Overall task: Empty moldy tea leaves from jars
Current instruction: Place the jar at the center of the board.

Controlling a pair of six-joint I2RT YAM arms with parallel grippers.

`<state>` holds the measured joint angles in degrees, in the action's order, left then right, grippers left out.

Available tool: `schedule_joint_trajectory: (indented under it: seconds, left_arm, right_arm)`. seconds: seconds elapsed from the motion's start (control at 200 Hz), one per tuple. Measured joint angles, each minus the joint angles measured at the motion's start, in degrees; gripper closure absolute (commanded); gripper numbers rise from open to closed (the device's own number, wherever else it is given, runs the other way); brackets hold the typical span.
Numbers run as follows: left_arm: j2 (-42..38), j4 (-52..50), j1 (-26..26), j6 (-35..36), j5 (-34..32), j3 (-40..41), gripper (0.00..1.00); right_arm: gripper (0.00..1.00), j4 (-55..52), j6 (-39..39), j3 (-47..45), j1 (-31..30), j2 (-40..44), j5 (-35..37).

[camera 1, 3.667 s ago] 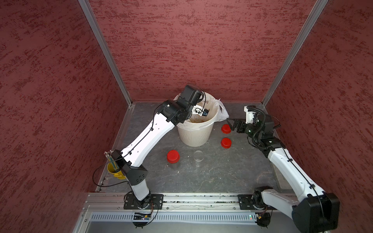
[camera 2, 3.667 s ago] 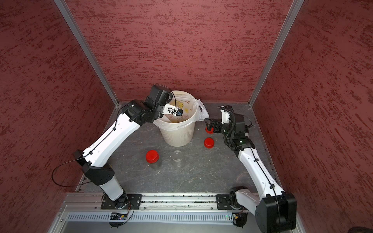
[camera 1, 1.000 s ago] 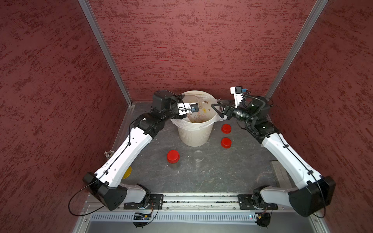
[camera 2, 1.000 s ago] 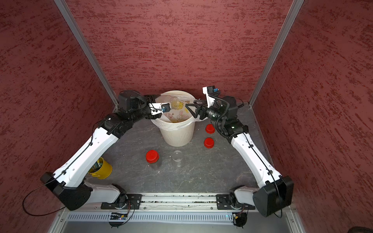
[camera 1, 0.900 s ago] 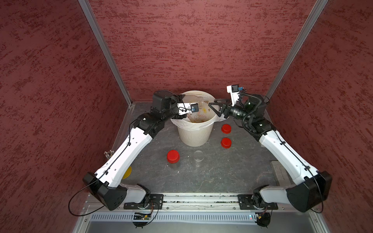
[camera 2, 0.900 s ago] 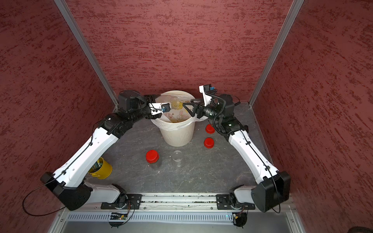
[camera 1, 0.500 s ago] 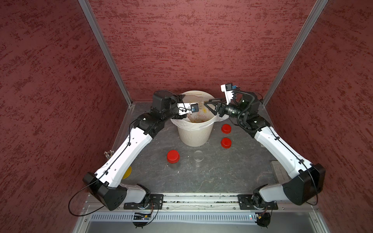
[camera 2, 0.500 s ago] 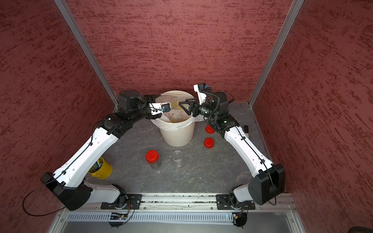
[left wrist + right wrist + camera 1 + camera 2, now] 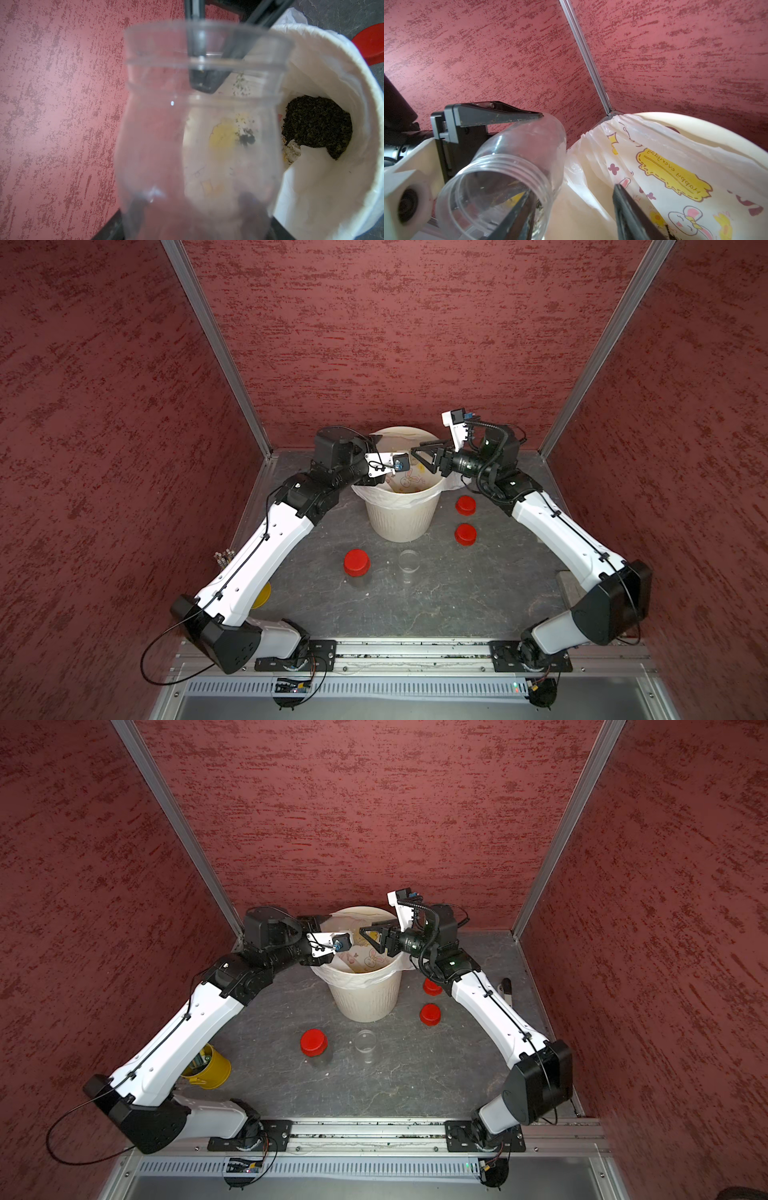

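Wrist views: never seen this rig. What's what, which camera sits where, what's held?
Two white robot arms on a table. Both top views look down from overhead; each wrist view rides an arm. The left pincer grips an uncapped jar, nearly empty, tipped over the bin, where dumped tea leaves lie. The right pincer is open at that jar's mouth, holding nothing. On the table: a capped jar, an open jar, two loose red caps, a yellow pencil cup.

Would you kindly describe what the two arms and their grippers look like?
The left arm and right arm have white link shells, black joints and bases, with thin black cables clipped along them. The left gripper and right gripper are black with tapered, wedge-shaped jaws; a white camera mount sits at each wrist.
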<state>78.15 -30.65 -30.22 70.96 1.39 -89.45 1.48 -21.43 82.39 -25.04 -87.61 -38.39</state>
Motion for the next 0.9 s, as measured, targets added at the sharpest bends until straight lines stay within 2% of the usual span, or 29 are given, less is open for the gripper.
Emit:
schedule_joint_trajectory:
  seconds: [0.306, 0.581, 0.721, 0.902]
  left_arm:
    - [-0.04, 0.07, 0.00, 0.00, 0.09, 0.00, 0.30]
    - [-0.04, 0.20, 0.00, 0.35, 0.00, 0.00, 0.30]
    - [-0.04, 0.15, -0.02, 0.61, 0.00, 0.00, 0.29]
    - [-0.02, 0.13, -0.07, 1.09, -0.20, 0.00, 0.29]
  right_arm:
    - [0.51, -0.09, 0.02, 2.86, -0.66, -1.84, -0.24]
    - [0.64, -0.42, 0.33, 3.52, -1.53, -2.21, -0.50]
    - [0.66, -0.42, 0.35, 3.58, -1.77, -2.27, -0.68]
    - [0.74, -0.44, 0.39, 3.61, -2.03, -2.29, -1.03]
